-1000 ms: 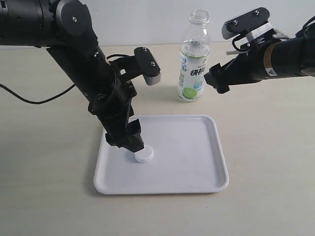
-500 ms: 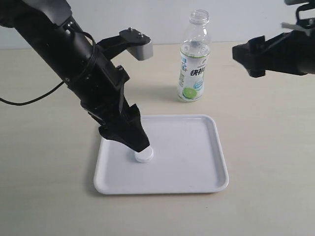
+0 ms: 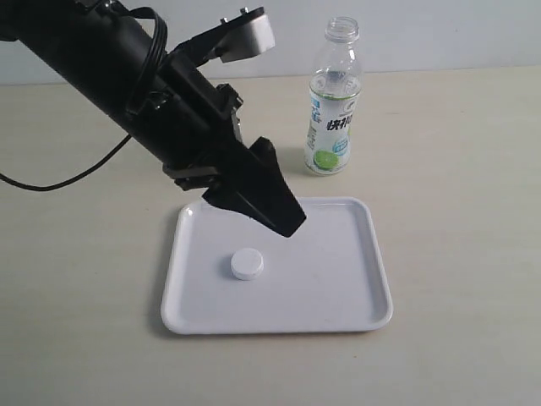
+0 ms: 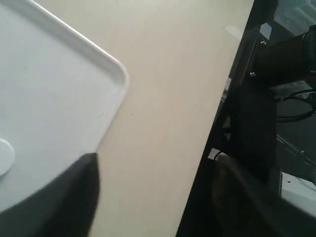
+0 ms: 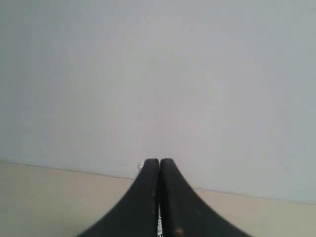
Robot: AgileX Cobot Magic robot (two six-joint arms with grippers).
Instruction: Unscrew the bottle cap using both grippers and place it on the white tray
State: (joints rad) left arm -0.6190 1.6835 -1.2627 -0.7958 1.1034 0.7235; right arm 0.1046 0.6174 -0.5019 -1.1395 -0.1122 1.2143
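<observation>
All seemingly done: dropped bottle cap point(image 3: 247, 265) on white tray point(image 3: 351, 292), raised left end effector point(image 3: 286, 220) empty (opening unclear), shut empty right end effector point(image 5: 159, 168).

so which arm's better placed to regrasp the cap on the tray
Left, probably: the left tool hangs over the white tray close to the bottle cap. The right tool is shut, facing the wall, outside the exterior view.

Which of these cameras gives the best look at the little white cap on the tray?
The exterior view: the bottle cap lies whole and unobstructed on the white tray. The left wrist view catches only a sliver of it at the picture's edge. The right wrist view shows none of it.
</observation>
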